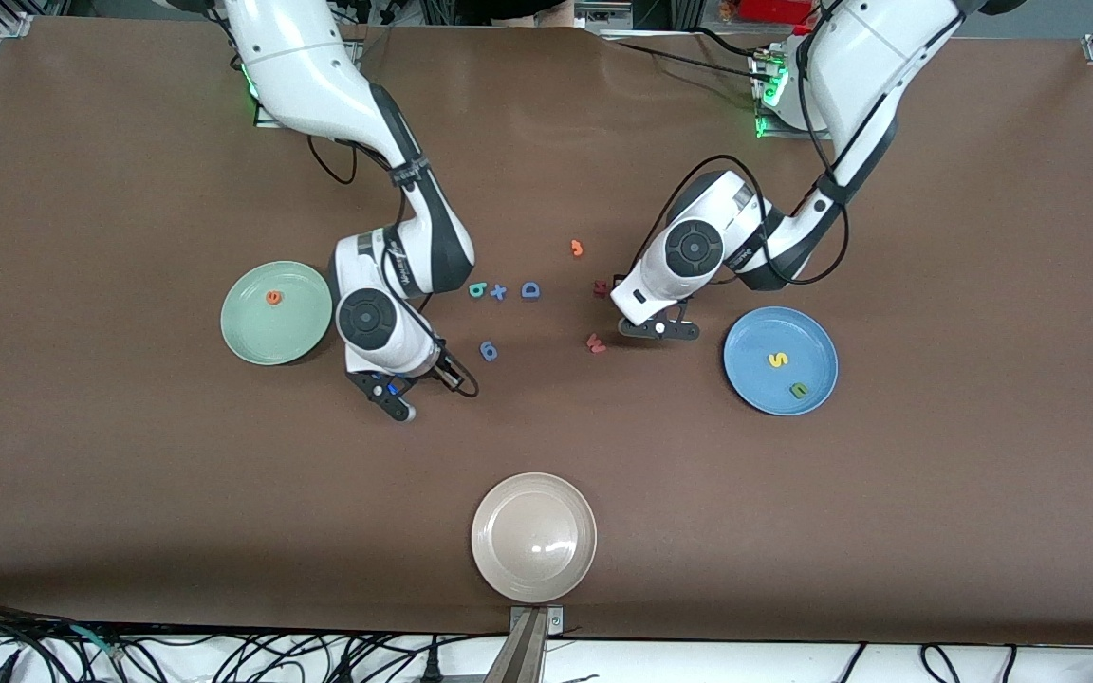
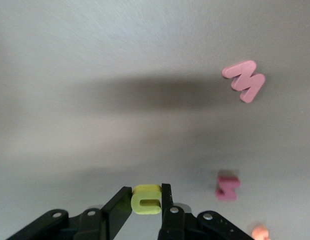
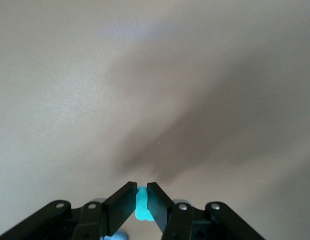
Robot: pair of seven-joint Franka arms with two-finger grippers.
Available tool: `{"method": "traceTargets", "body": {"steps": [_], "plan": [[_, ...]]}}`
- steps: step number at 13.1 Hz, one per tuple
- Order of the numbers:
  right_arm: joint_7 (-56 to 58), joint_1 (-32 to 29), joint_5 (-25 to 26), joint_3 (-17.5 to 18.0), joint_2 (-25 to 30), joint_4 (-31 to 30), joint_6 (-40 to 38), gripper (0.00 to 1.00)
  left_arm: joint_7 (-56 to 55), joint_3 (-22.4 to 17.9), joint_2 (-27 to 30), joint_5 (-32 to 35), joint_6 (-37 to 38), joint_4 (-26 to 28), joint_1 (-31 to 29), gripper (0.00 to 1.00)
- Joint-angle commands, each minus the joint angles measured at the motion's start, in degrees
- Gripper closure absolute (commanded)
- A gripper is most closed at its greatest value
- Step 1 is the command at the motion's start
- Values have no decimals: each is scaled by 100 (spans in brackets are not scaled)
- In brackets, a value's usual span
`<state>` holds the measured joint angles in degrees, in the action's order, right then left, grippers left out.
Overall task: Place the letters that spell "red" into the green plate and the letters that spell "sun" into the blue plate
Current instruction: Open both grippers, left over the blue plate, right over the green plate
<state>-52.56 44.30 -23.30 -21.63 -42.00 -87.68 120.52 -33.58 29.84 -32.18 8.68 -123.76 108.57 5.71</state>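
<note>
Even overhead light is keeping the front view bright, glare is spotting the beige-white plate (image 1: 533, 538) at the table's (image 1: 935, 531) near edge, and both wrist views are showing washed-out cloth with soft, blurred arm shadows crossing it.

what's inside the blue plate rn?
Two small foam letters lie in the round blue plate: a yellow "s" and an olive-green "n". Nothing covers the plate, so none is hidden.

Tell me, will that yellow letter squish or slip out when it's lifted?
Probably neither. The yellow letter keeps its shape between the left gripper fingers, so it looks firm. It's small and likely light, though the narrow hold might let it twist.
</note>
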Motion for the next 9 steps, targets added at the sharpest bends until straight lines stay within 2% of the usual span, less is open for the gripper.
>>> {"method": "traceTargets", "body": {"steps": [1, 2, 5, 9], "plan": [[692, 9, -105, -481, 710, -135, -1088, 100, 753, -31, 177, 151, 1254, -800, -174, 96], [982, 9, -87, -683, 824, -136, -1449, 100, 1165, -39, 177, 256, 1467, -959, -280, 96], [2193, 17, -35, -1421, 1089, -267, -2206, 100, 2422, -39, 151, 889, 1504, -987, -911, 95], [4512, 17, -43, -2353, 1318, -1302, -1920, 100, 3743, -48, -209, 1127, 1312, -970, -1685, 94]]}}
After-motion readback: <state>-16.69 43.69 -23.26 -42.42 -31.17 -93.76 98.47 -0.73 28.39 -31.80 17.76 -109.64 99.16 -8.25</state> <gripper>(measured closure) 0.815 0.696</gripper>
